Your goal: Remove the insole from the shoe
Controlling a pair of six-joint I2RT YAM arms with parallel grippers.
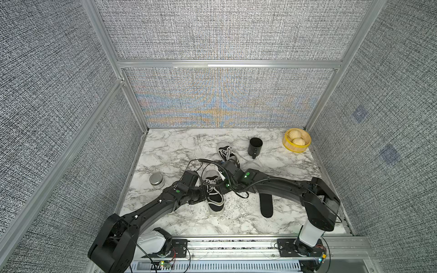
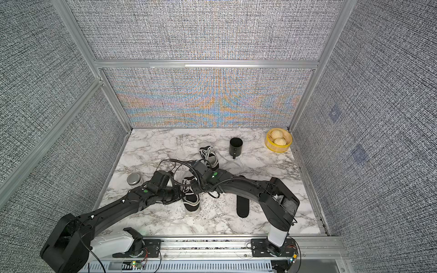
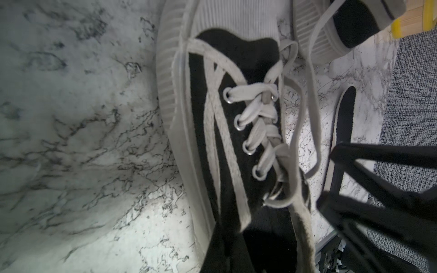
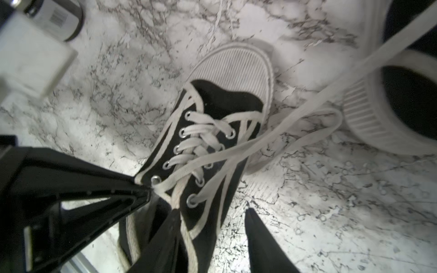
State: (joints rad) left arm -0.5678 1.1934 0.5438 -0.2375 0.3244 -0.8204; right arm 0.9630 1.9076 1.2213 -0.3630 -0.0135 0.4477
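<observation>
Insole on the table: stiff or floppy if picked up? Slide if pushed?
The insole looks thin and flat, so probably floppy: gripped at one end it would likely droop. Lying flush on the marble table, its edge may be hard to get under. Pushed, it should slide, not roll.

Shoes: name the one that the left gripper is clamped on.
The near shoe, closer to the robot's base: the left gripper pinches its top eyelet edge. The far shoe lies farther back, beside the black cup.

insole (image 1: 266,206) top under right arm (image 1: 279,186), far shoe (image 1: 224,151) heel hidden
</observation>
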